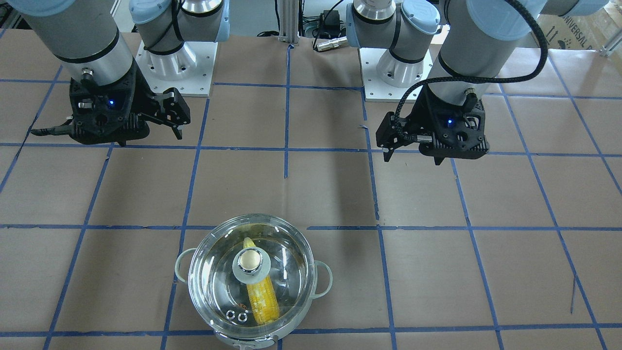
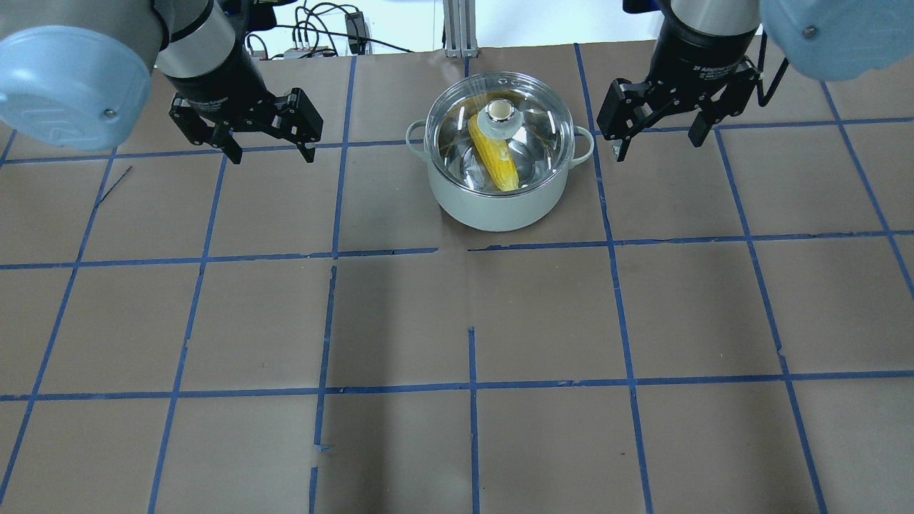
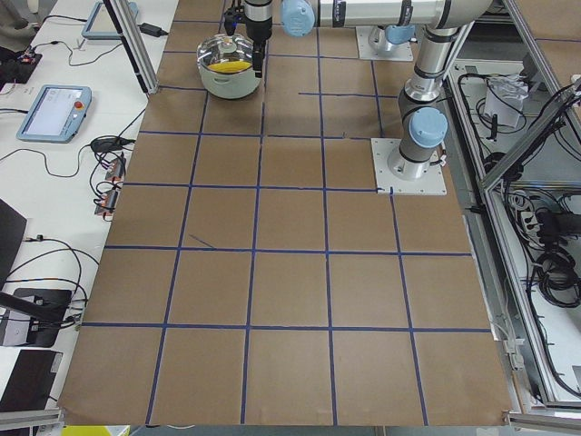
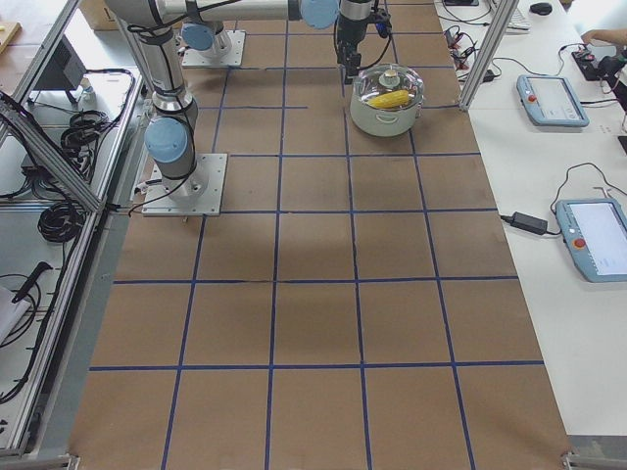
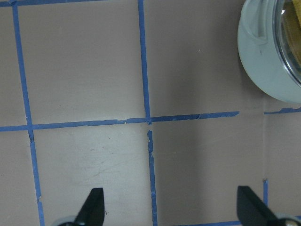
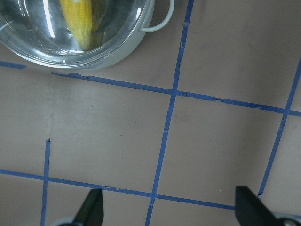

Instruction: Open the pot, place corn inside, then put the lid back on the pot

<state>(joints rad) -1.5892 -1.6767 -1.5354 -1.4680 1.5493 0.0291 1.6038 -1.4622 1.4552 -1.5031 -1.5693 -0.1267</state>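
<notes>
Overhead exterior: round pale-sided metal pot with loop handles (image 2: 500, 207) sitting at far centre of brown paper table with blue tape grid (image 2: 400, 321). Yellow tapered corn cob (image 2: 494, 163) lying inside pot. Clear glass domed lid with cream knob (image 2: 532, 139) resting on pot rim. Left gripper (image 2: 273, 153) hovering left of pot, fingers spread wide, holding nothing. Right gripper (image 2: 658, 143) hovering just right of pot, also wide and empty.

The pot (image 2: 500, 208) was pale grey-green outside and shiny silver inside. The corn (image 2: 494, 163) was yellow with kernel rows. The lid (image 2: 543, 135) was clear, its knob (image 2: 500, 110) cream. Blue tape (image 2: 631, 383) gridded the brown table (image 2: 543, 321).
</notes>
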